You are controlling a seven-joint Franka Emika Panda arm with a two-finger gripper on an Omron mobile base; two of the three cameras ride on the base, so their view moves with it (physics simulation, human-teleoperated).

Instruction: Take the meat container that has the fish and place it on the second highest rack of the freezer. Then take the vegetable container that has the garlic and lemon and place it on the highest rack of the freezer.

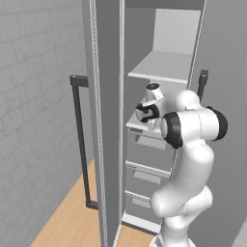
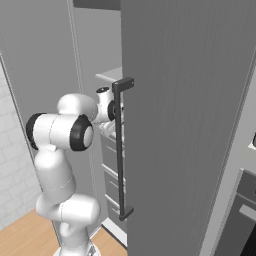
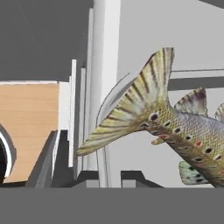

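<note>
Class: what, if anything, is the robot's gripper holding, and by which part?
The gripper is shut on the rim of the pale container carrying the spotted fish.

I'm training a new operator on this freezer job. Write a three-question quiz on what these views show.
1. True or false: the fish appears close in front of the hand camera.
2. In the left base view, the freezer door handle is: A) dark B) white C) wooden.
3. What material is the floor?

Key: 1 true; 2 A; 3 wood.
</note>
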